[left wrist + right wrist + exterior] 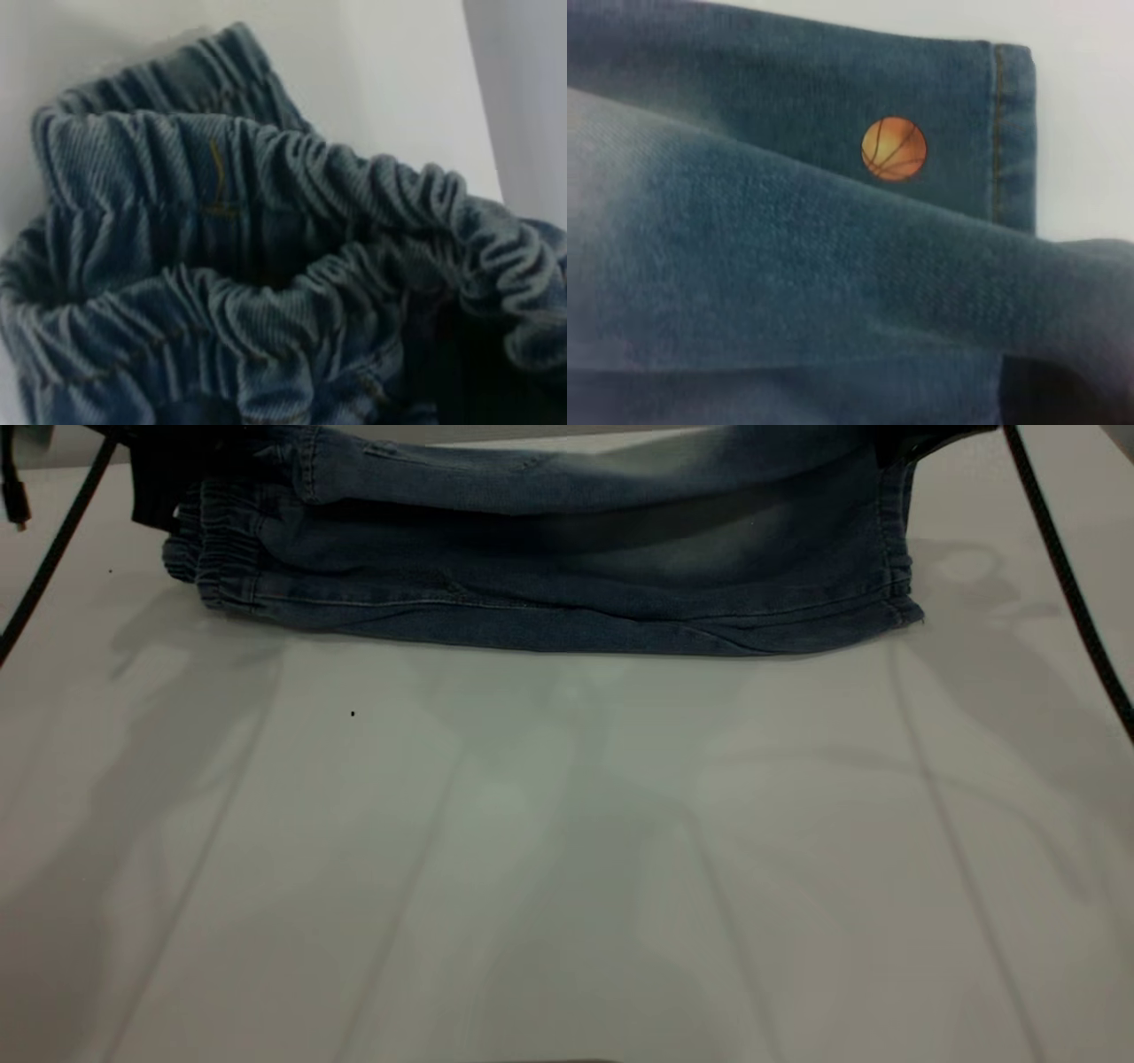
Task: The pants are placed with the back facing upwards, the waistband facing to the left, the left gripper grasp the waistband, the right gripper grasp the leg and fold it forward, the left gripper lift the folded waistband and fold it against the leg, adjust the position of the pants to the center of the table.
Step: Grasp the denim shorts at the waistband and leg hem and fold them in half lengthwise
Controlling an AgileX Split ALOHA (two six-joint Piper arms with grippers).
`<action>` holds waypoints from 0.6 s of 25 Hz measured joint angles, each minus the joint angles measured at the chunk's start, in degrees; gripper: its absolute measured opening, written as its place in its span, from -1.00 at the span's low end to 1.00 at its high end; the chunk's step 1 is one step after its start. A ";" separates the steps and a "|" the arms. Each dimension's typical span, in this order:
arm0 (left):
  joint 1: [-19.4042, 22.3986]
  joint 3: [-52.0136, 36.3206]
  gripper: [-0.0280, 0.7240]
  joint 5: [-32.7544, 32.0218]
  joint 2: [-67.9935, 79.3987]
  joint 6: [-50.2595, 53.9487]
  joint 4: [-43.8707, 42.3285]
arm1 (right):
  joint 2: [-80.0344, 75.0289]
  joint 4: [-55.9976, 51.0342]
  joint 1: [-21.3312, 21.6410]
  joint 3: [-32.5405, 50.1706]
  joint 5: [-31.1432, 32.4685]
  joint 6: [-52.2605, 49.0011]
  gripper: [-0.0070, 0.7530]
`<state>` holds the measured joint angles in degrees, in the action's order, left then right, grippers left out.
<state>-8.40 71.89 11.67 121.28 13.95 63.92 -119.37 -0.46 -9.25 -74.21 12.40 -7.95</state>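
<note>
The blue denim pants [549,593] lie along the far side of the white table [567,850], with the elastic waistband [221,558] to the left. An upper layer of denim, the leg [576,474], is held raised and stretched above the lower layer. My left gripper [158,487] is at the far left, shut on the gathered waistband [266,177], and a dark finger [478,372] shows against the cloth. At the far right my right gripper [908,444] is shut on the leg's hem end. Its wrist view shows a fold of denim [788,266] over the leg with an orange basketball print [894,149].
Black cables run down both sides, one at the left [53,549] and one at the right [1063,576]. A broad stretch of bare tabletop lies in front of the pants. A tiny dark speck [353,713] sits on the table.
</note>
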 joint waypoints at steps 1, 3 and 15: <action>0.00 0.59 -0.69 0.00 0.66 -0.05 -0.84 | -0.47 -0.13 0.00 0.00 -1.13 0.00 -0.91; 0.00 1.25 -0.69 -0.05 1.70 -0.07 -2.30 | -1.03 -0.18 0.00 0.00 -2.90 0.00 -0.91; 0.00 1.75 -0.05 -0.01 2.80 -0.12 -2.93 | -1.11 -0.18 0.07 0.00 -5.35 0.00 -0.51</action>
<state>-8.40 73.64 11.66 124.08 13.84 60.99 -120.49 -0.65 -9.18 -74.21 7.05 -7.95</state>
